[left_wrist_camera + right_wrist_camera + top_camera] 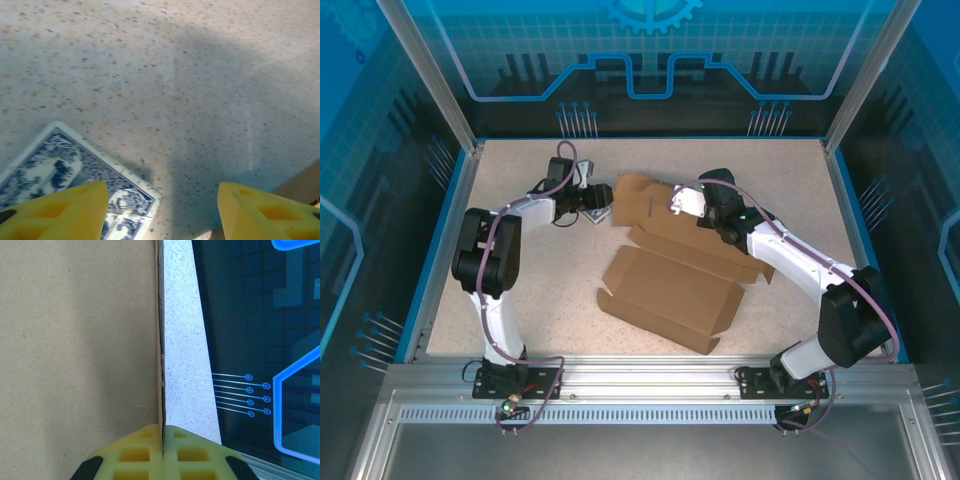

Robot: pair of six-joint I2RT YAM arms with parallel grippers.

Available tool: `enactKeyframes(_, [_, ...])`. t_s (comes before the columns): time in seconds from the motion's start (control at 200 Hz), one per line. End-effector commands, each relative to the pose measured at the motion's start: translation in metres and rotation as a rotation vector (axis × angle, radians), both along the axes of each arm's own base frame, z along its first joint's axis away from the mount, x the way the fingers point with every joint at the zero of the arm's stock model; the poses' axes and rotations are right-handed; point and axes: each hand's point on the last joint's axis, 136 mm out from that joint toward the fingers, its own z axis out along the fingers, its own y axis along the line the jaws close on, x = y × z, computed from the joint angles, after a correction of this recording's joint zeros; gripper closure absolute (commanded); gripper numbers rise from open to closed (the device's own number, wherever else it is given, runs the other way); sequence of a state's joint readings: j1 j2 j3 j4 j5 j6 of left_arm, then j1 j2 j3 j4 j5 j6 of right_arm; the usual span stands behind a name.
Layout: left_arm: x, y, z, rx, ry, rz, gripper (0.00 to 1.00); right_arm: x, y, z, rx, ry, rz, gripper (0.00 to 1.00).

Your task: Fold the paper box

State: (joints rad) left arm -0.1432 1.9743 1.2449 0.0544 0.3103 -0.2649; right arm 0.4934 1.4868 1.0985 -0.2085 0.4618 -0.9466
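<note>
The paper box (670, 285), a brown cardboard sheet with its flaps partly raised, lies in the middle of the table. In the right wrist view a thin upright edge of the paper box (75, 340) runs straight into my right gripper (163, 437), whose yellow jaws are shut on it. From above, my right gripper (680, 204) sits at the box's far panel. My left gripper (162, 212) is open and low over the bare table, with its left finger (60, 212) over a corner of a card pack. A brown corner of the paper box (305, 180) shows beside its right finger. Seen from above, my left gripper (597, 203) is just left of the box.
A blue-and-white patterned card pack (45, 167) lies flat on the speckled table (520, 280), left of the box's far end (599, 217). Blue enclosure walls (650, 60) and an aluminium frame ring the table. Bare table lies along the left side and behind the box.
</note>
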Motion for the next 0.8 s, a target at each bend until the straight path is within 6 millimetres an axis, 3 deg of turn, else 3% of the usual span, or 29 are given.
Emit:
enactKeyframes(0.0, [-0.012, -0.020, 0.013, -0.121, -0.040, -0.099, 0.39, 0.000, -0.003, 0.018, 0.060, -0.056, -0.025, 1.00])
enactKeyframes(0.46, [-0.030, -0.051, 0.029, -0.254, -0.133, -0.214, 0.42, -0.008, -0.007, 0.021, 0.125, -0.056, -0.038, 1.00])
enactKeyframes(0.795, [-0.029, -0.048, 0.035, -0.219, -0.170, -0.209, 0.44, -0.009, -0.012, 0.013, 0.104, -0.034, -0.041, 1.00])
